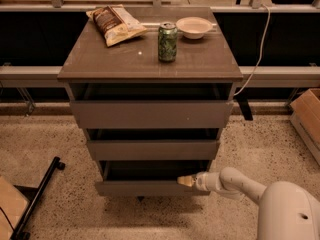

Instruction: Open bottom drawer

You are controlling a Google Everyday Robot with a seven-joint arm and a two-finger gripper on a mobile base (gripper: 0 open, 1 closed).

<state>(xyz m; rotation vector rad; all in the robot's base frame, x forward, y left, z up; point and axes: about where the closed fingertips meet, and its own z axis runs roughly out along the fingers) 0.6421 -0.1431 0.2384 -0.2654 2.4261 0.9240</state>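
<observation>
At the foot of the grey-brown three-drawer cabinet [100, 59], the bottom drawer [145, 187], a handleless grey-brown one with a plain flat front panel, is sitting lowest of the stack, just above the speckled terrazzo floor [60, 134]. The white robot arm [235, 184] is reaching in from the lower right, and its tan-tipped gripper [186, 181] is resting against the upper edge of that panel, towards its right side. Whether the gripper is spread or pressed together cannot be told from this view.

As for progress, contact is looking made, and a dark band is showing above the panel. Similar bands are showing above the mid-sized drawer front [152, 150] and the tall top drawer front [150, 114], so the band alone is proving little. The drawer is looking shut or only barely started, with most of the pull left to do.

All three fronts are looking matte and smooth, like laminate, offering only their top lips as purchase. On the flat cabinet top, a crinkled brown and white snack bag [116, 24] is lying at the back left, a green drink can [167, 41] is standing upright near the middle, and a shallow white bowl [194, 26] is sitting behind it to the right. The arm's shell is looking glossy and rounded.
</observation>
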